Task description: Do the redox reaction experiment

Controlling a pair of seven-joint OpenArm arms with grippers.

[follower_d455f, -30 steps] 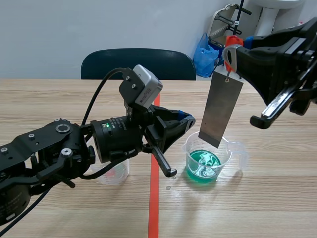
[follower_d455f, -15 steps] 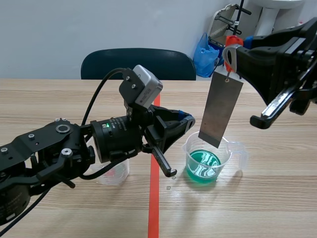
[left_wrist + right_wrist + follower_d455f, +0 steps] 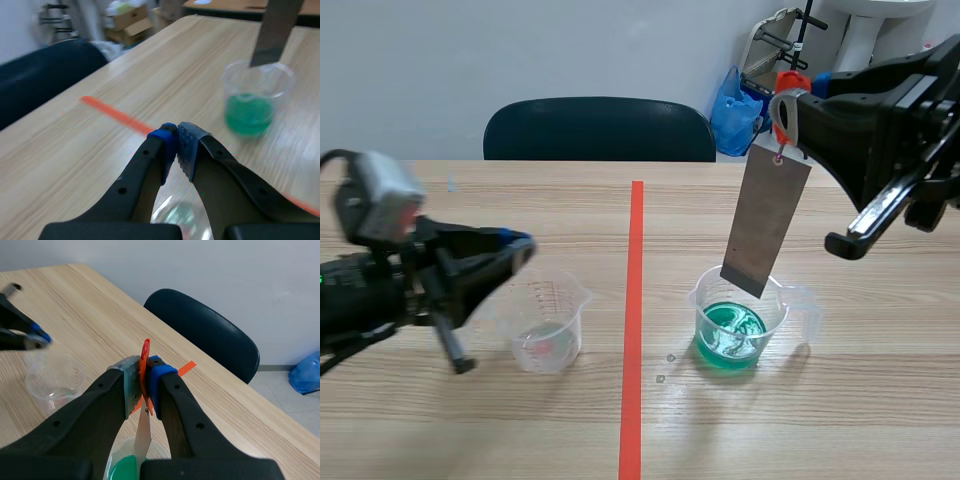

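**Right gripper pinches the strip's red loop above the green cup**

The right gripper (image 3: pixel 786 108) is raised over the right half of the table (image 3: pixel 840 420), its fingers clamped on a red loop (image 3: pixel 145 354) at the top of a grey metal strip (image 3: pixel 767 222). The strip hangs from that loop with its long axis close to upright, leaning only a little. Its top end is at the gripper and its bottom end points down at the cup of green liquid (image 3: pixel 781 312). That cup stands just right of the red tape line (image 3: pixel 633 300), directly beneath the strip. The strip's lower edge sits about level with the cup's rim and clear of the liquid. I cannot tell whether it is already inside the rim.

The next move looks like a plain descent along the strip's own axis, so the metal enters the liquid without knocking the cup's wall.

The left gripper (image 3: pixel 520 243) has its fingers pressed together on nothing. It is over the left half of the table beside a clear cup (image 3: pixel 556 302), well apart from the green one, so the right arm is much nearer to the work
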